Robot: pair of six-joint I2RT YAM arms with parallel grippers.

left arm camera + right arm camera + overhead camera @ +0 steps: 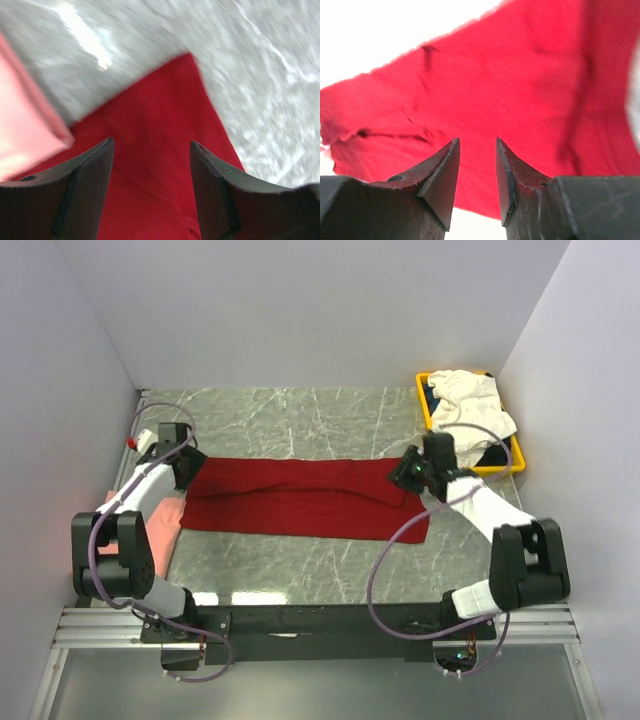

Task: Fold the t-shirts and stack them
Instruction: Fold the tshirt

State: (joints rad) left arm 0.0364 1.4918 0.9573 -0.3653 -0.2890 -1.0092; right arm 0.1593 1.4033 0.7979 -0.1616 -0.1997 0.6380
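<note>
Across the tabletop point(300, 420) from 9 to 3 o'clock lies the red shirt point(300, 500), folded into a long band. The left hand point(190, 465) hovers over its 9 o'clock end, fingers wide apart and empty. The right hand point(410, 472) is at the 3 o'clock end, fingers narrowly parted, gripping nothing. To fold well, both hands should probably pinch matching corners and lift evenly. Only the top view shows the white shirt point(475, 400) in the bin point(515, 455) at 2 o'clock. The pink shirt point(165, 525) lies at 8 o'clock. Only the wrist views show the finger gaps.
</note>
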